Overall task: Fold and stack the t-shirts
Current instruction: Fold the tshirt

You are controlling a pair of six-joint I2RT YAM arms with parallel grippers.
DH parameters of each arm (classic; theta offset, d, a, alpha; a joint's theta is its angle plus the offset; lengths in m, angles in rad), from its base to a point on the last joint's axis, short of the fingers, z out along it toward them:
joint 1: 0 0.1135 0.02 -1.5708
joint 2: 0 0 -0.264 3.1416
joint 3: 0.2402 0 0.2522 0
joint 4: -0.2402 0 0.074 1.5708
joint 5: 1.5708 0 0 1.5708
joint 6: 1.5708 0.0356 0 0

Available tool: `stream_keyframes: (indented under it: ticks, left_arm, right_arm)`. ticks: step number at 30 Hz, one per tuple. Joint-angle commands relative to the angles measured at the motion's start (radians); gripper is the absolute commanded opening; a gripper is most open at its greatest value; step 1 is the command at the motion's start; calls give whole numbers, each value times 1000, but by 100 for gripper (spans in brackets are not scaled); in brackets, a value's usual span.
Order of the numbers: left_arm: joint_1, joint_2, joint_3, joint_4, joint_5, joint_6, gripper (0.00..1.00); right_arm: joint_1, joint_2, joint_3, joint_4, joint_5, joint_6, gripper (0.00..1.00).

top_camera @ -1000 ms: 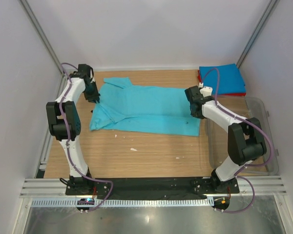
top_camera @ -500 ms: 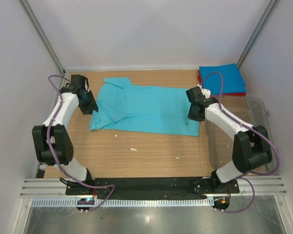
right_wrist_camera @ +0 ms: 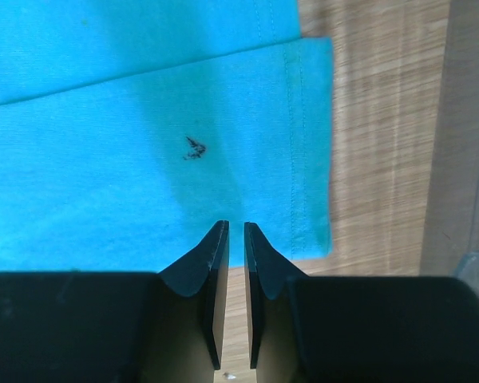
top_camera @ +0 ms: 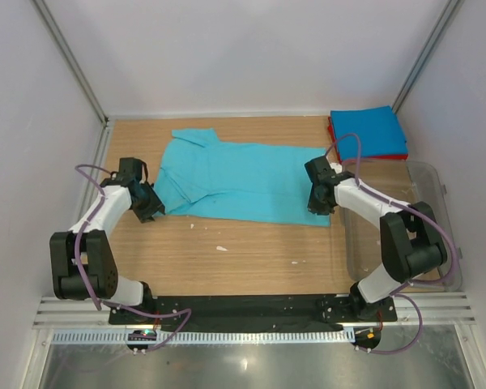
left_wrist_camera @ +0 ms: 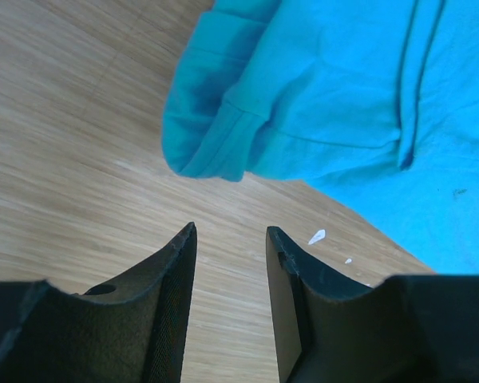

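Observation:
A turquoise t-shirt [top_camera: 243, 180] lies spread flat across the middle of the table, folded lengthwise. At the far right corner a folded blue t-shirt [top_camera: 366, 128] rests on a folded red one [top_camera: 381, 155]. My left gripper [top_camera: 151, 212] hovers low over bare wood just off the turquoise shirt's near left sleeve [left_wrist_camera: 215, 136]; the left gripper [left_wrist_camera: 230, 231] is open and empty. My right gripper [top_camera: 317, 206] sits at the shirt's near right hem [right_wrist_camera: 303, 159]. The right gripper's [right_wrist_camera: 235, 225] jaws stand a narrow slit apart, with the turquoise shirt and wood showing between them.
A clear plastic tub [top_camera: 405, 235] stands along the right side, close beside my right arm; its wall [right_wrist_camera: 463, 159] shows in the right wrist view. Small white scraps [top_camera: 221, 248] lie on the wood in front of the shirt, one [left_wrist_camera: 316, 236] by my left fingers.
Both grippers have opened and drawn back toward me. The left has travelled from the middle of the shirt's left edge to the near left corner. The right has shifted slightly to the near hem.

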Motion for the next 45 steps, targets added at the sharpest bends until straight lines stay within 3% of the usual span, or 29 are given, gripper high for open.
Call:
stream_keyframes:
  ticks: [1, 10, 24, 30, 33, 36, 40, 41, 45]
  left_arm:
    - [5, -25, -11, 63, -90, -48, 42]
    - [25, 61, 82, 117, -254, -53, 40]
    - [66, 259, 211, 88, -208, -12, 31]
    - [66, 128, 225, -11, -280, 33, 32]
    - [76, 36, 158, -9, -201, 21, 35]
    - [105, -27, 69, 40, -5, -51, 34]
    - [201, -80, -55, 78, 49, -175, 38]
    - [270, -91, -82, 93, 118, -232, 38]
    - [365, -149, -169, 198, 269, -376, 38]
  right_arm:
    - [4, 12, -14, 41, 28, 0, 19]
    - [4, 24, -43, 38, 98, -9, 19]
    - [6, 15, -92, 19, 134, 17, 19]
    - [4, -23, -114, 22, 120, 18, 19]
    - [4, -33, -114, 28, 109, 15, 19]
    - [4, -36, -111, 36, 102, 7, 19]
    - [4, -39, -105, 36, 91, -5, 19]
    - [4, -45, -105, 36, 91, -6, 19]
    - [4, -56, -105, 38, 89, -16, 19]
